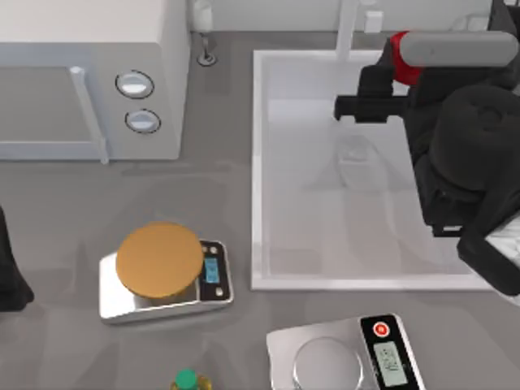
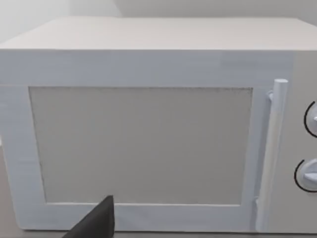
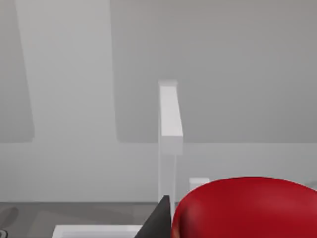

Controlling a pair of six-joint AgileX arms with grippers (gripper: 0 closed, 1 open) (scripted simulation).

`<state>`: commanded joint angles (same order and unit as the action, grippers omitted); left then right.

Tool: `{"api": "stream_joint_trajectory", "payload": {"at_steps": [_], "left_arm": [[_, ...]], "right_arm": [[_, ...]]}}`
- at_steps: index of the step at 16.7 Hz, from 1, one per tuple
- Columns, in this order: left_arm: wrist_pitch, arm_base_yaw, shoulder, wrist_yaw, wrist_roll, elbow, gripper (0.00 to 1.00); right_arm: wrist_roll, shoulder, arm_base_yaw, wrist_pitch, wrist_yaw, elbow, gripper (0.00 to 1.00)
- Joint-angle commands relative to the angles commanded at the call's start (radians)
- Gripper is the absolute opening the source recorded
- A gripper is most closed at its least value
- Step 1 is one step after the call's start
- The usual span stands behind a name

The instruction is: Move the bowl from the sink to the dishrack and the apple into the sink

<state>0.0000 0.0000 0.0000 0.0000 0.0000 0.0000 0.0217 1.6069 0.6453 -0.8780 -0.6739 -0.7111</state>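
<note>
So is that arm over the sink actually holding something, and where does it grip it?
Yes, the right gripper holds the apple above the sink. Its fingers close on the apple's sides, though the exact contact spots can't be made out.

The sink (image 1: 258,162) takes the right half of the table, and the microwave (image 1: 89,81) stands at its left. Nearer the front stand two scales (image 1: 162,292), one bearing a disc (image 1: 158,260).

The right arm hides most of the apple (image 1: 404,58) and the sink's (image 1: 258,162) right side. The picture's bottom edge cuts off the silver scale (image 1: 325,357) and green-capped bottle (image 1: 187,380).
</note>
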Motion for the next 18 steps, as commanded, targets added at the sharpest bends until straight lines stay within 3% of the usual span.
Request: {"api": "stream_joint_trajectory", "payload": {"at_steps": [5, 13, 18], "left_arm": [[0.000, 0.000, 0.000, 0.000, 0.000, 0.000, 1.00], [0.000, 0.000, 0.000, 0.000, 0.000, 0.000, 1.00], [0.000, 0.000, 0.000, 0.000, 0.000, 0.000, 1.00]], "right_arm": [[-0.001, 0.109, 0.005, -0.115, -0.006, 0.014, 0.00], [-0.005, 0.538, 0.006, -0.643, -0.012, 0.083, 0.00], [-0.006, 0.625, 0.004, -0.735, -0.011, 0.103, 0.00]]}}
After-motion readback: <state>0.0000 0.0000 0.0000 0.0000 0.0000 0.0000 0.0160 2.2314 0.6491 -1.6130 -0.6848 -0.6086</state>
